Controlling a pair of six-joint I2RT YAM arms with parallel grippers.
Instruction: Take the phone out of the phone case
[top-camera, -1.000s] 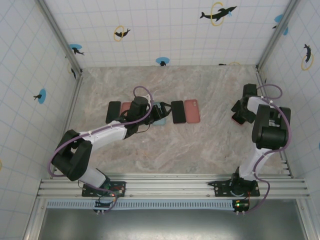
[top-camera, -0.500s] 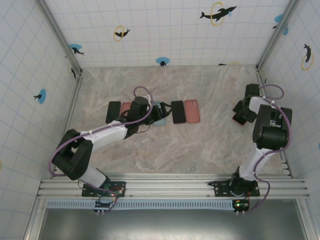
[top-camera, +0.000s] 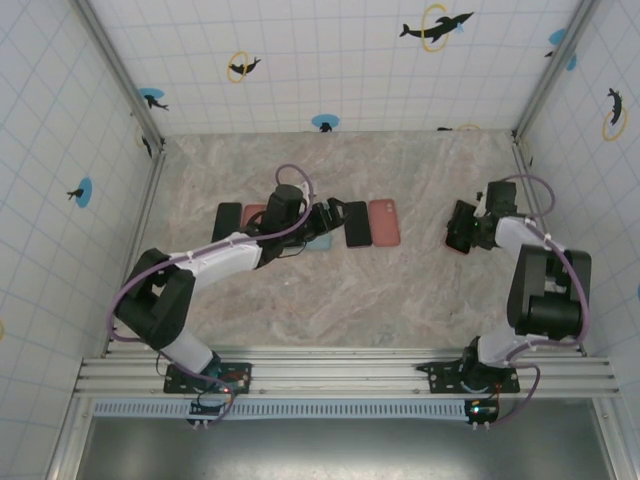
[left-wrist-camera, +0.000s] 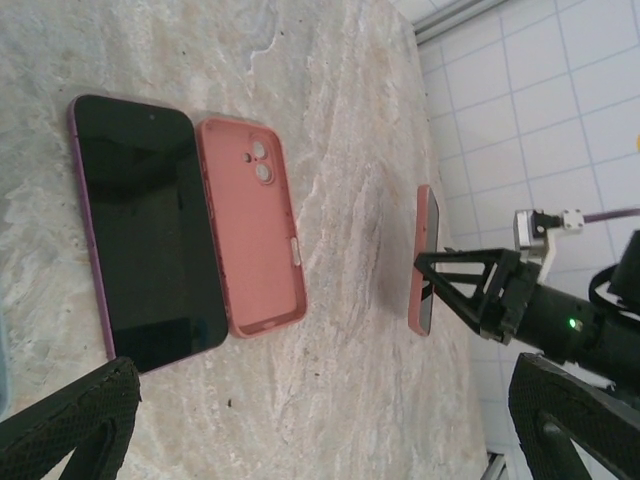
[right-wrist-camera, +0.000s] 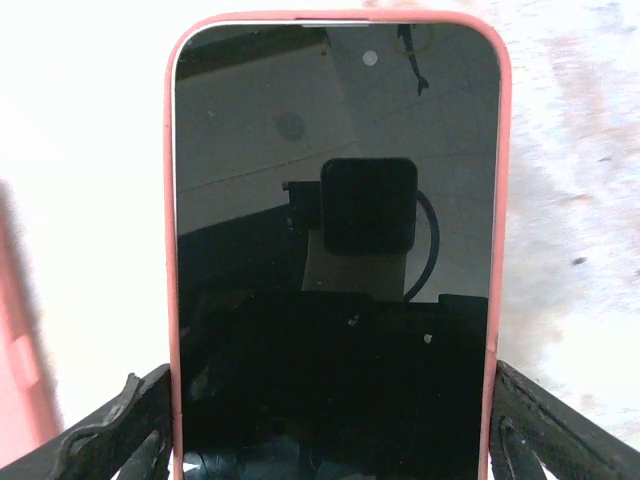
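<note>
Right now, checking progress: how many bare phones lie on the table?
2: a black phone at the row's left end, a second phone beside the pink case. The left arm may hide another.

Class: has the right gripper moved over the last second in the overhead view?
Yes. The right gripper, holding its cased phone, has shifted left, toward the empty pink case.

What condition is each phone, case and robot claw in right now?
cased phone, inside its pink case, held between the fingers
right gripper, shut on the cased phone
bare phone, lying flat, screen up
empty pink case, lying inside up beside the bare phone
left gripper, open, holding nothing
</note>
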